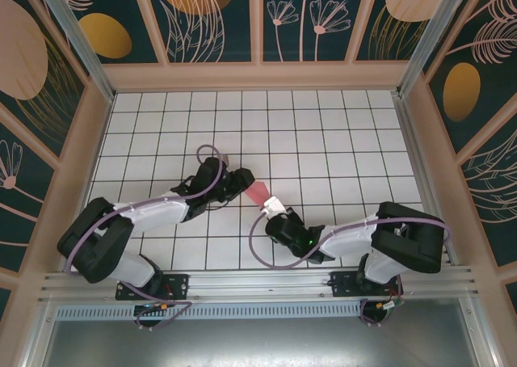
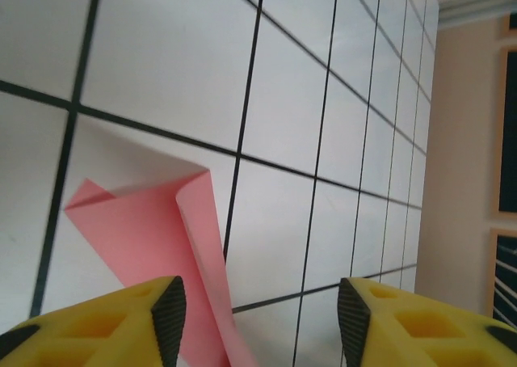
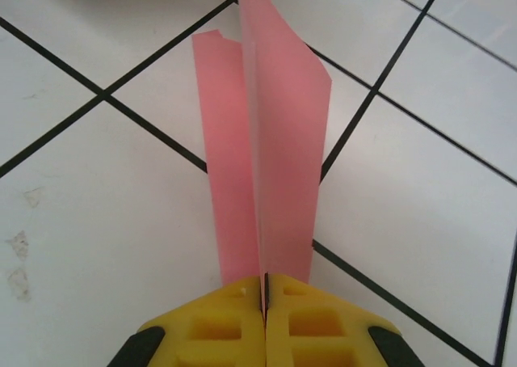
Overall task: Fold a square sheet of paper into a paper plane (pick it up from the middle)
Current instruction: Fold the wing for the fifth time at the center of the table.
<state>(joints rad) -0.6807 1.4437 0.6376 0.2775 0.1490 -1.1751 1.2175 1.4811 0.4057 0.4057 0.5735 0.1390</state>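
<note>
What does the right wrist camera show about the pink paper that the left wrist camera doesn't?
Right wrist view: the right jaws closed flat on the folded pink paper, with its layers pinched together and sticking out beyond them. Left wrist view: the left jaws standing apart, the paper's curled flap beside one pad, plus the beige side wall. Both: the pink paper over the white gridded table.
</note>
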